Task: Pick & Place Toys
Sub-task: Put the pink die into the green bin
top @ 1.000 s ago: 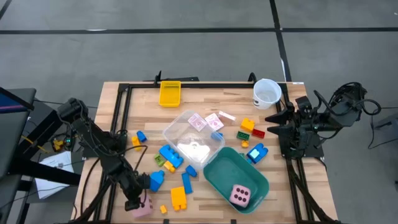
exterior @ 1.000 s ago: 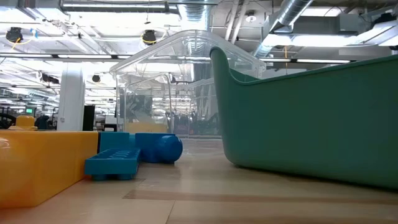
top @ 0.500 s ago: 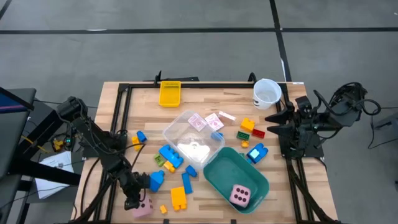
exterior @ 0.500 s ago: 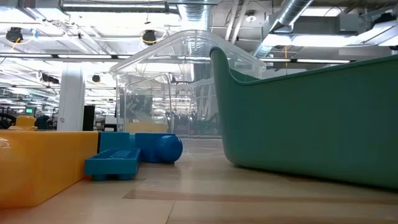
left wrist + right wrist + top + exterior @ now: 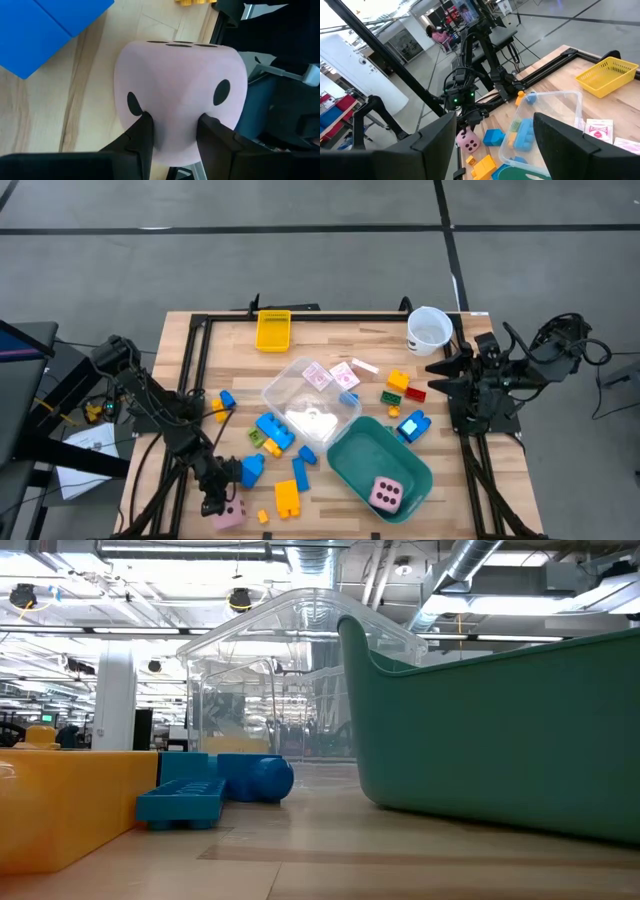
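Apparently pink die pinched between left fingers.

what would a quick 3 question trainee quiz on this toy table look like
1. True or false: the left gripper is closed on a pink die.
2. Where does the second pink die lie? A) in the teal tub B) in the white cup C) in the yellow basket
3. Fill in: the right gripper waits at the table's right edge, holding ____.

Key: 1 true; 2 A; 3 nothing
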